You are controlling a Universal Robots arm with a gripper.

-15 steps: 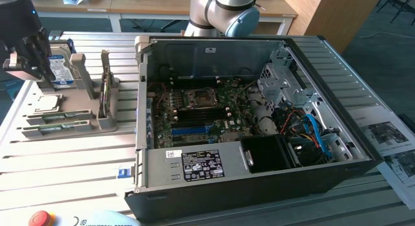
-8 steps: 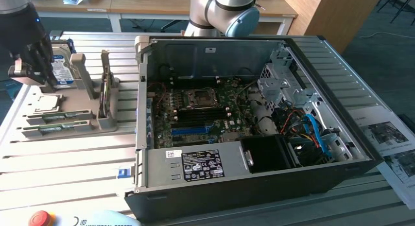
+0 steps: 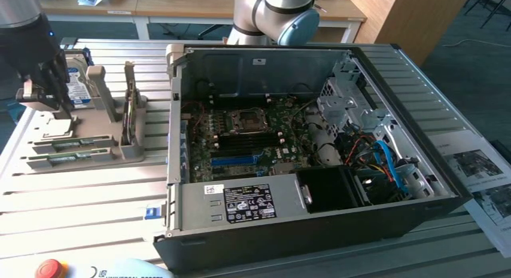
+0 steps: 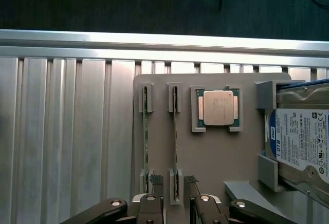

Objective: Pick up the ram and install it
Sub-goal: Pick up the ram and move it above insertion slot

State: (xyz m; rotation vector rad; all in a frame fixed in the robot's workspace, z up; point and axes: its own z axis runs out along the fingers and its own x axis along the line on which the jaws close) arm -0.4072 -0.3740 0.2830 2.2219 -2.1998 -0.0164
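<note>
Grey plastic makes up the parts tray (image 3: 100,147). It sits on the ribbed metal table (image 3: 80,200) at the exterior view's left, at nine o'clock from the open computer case (image 3: 319,236). A red button (image 3: 49,269) sits at seven o'clock in that view.

The gripper (image 4: 173,180) hangs low over the tray, on its ten o'clock side in the exterior view. Its two fingers (image 4: 156,180) are spread apart. The ram (image 4: 175,131) stands on its thin edge in a slot of the tray. Both fingers are still above it. The fingers are not squeezing it.

A second ram stick (image 4: 145,142) stands in the next slot, just beside the first. The square silver chip (image 4: 220,107) lies flat in its own frame on the tray. The hard drive (image 4: 300,142) with the blue and white label stands upright at the tray's edge.

Further right in the exterior view, the case lies on its side with its cover off. The green motherboard (image 3: 264,140) is in the middle of it, well apart from the ram. A silver power box (image 3: 239,203) with a black label sits at six o'clock inside the case. Blue cables (image 3: 387,161) lie at four o'clock. Printed papers (image 3: 479,164) lie on the table at the exterior view's right.
</note>
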